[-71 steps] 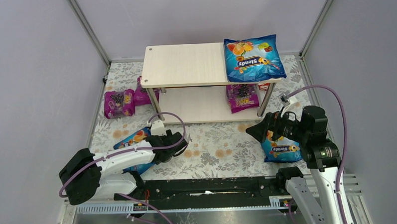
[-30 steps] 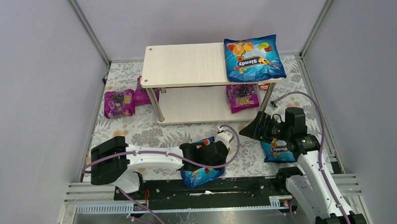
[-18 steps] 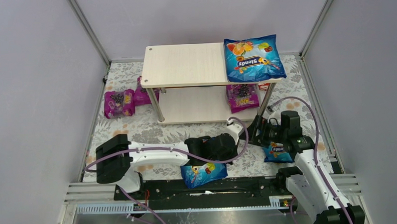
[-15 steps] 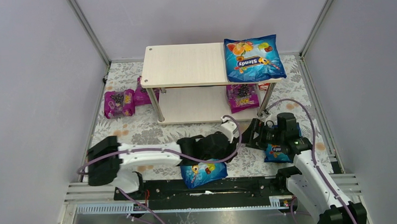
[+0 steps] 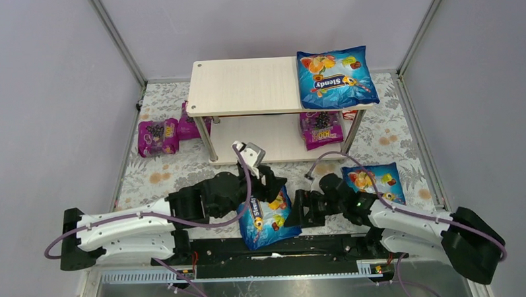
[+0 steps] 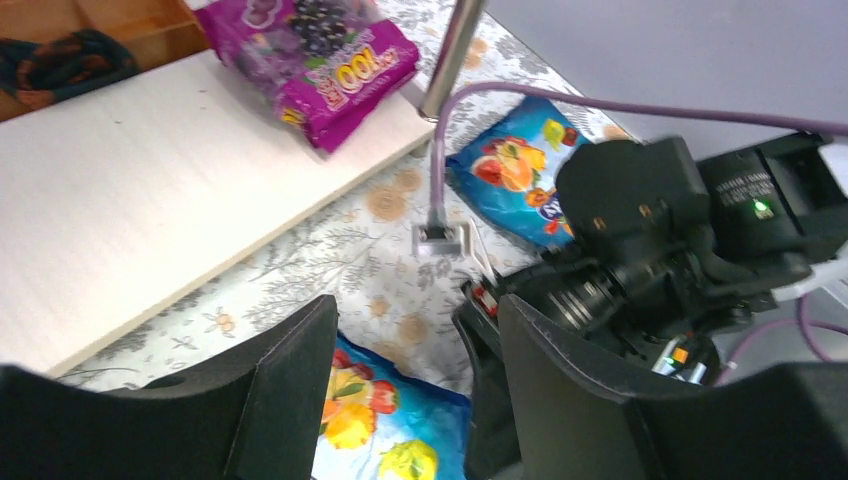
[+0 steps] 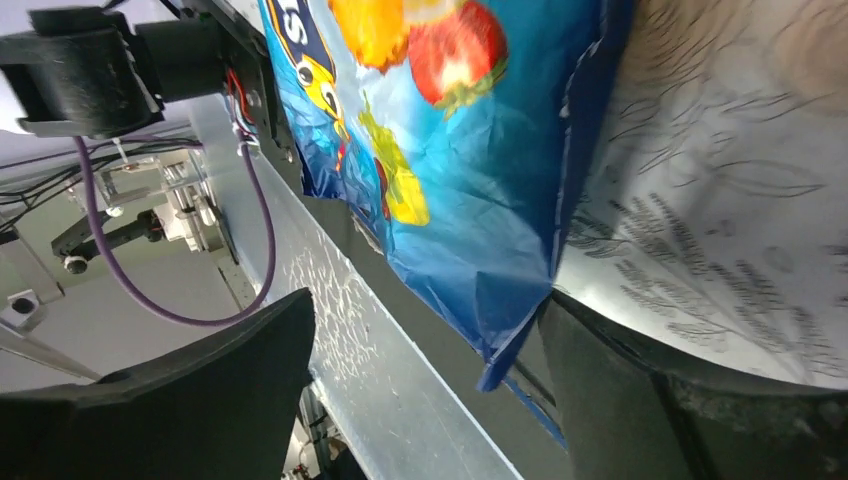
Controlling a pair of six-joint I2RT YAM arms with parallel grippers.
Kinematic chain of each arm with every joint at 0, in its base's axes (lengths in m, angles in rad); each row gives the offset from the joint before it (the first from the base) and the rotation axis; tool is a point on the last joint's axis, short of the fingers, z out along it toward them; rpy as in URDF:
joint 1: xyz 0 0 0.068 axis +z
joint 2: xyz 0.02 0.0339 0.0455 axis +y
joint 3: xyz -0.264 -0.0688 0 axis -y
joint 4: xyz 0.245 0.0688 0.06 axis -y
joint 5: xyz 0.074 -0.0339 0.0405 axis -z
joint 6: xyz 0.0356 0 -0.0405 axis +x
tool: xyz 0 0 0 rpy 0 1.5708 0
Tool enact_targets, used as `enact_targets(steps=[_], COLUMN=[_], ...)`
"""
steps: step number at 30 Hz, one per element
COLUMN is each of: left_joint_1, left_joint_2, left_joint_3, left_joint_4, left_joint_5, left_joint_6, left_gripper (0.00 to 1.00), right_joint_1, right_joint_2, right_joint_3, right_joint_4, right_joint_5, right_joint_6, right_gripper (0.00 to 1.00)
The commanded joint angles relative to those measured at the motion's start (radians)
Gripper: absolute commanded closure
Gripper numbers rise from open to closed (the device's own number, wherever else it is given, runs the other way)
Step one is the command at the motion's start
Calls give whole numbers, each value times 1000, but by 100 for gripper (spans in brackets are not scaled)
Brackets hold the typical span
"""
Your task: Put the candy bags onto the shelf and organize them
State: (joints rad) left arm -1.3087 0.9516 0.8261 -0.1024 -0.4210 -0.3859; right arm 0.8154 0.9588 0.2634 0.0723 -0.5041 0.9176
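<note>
The shelf (image 5: 245, 86) stands at the back centre. One blue candy bag (image 5: 336, 76) lies on its top board at the right, and a magenta bag (image 5: 321, 129) on the lower board (image 6: 150, 200). A second blue bag (image 5: 269, 217) lies at the table's front edge. My left gripper (image 5: 273, 186) is open high above its far end (image 6: 400, 430). My right gripper (image 5: 301, 210) is open at that bag's right side, with a bag corner (image 7: 500, 320) between its jaws. A third blue bag (image 5: 374, 182) lies flat at the right. Two magenta bags (image 5: 157, 137) lie left of the shelf.
The two grippers are close together over the front bag; the right arm's wrist (image 6: 650, 230) fills the right of the left wrist view. The metal front rail (image 7: 400, 400) runs just under the bag's overhanging edge. The walls close in on both sides.
My right arm has left the blue bag at the right, which now lies uncovered, and swung low to the left to the front bag. My left gripper rose over that bag.
</note>
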Motion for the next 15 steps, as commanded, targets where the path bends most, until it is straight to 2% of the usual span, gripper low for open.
enact_targets(steps=[1,3,6,9,11,13,15], left_joint_1=[6,6,6,7,7,8,9], left_joint_2=[-29,-20,7,35,41,36,32], left_joint_3=[-29,-31,-21,2,9,1,-11], left_joint_4=[-4,0,-4,-23,-27,-17,-9], left_joint_5=[-97,-90,-75,-81,-92,-93,-90], left_joint_6=[52,58,70,71,68,61,39], left_gripper=[35,35,35,35,35,34,33], right_joint_1=[135,163,177,176,168,120,-8], right_joint_2=[61,71,65,-8,-72,-114,-122], right_joint_3=[12,-3,-5,48,90,115,139], right_joint_4=[124,141,127,-43,-210,-311,-360], right_joint_5=[160,186,203,342,482,594,576], right_joint_6=[131,163,176,146,121,86,16], right_gripper=[16,23,41,66,77,87,99])
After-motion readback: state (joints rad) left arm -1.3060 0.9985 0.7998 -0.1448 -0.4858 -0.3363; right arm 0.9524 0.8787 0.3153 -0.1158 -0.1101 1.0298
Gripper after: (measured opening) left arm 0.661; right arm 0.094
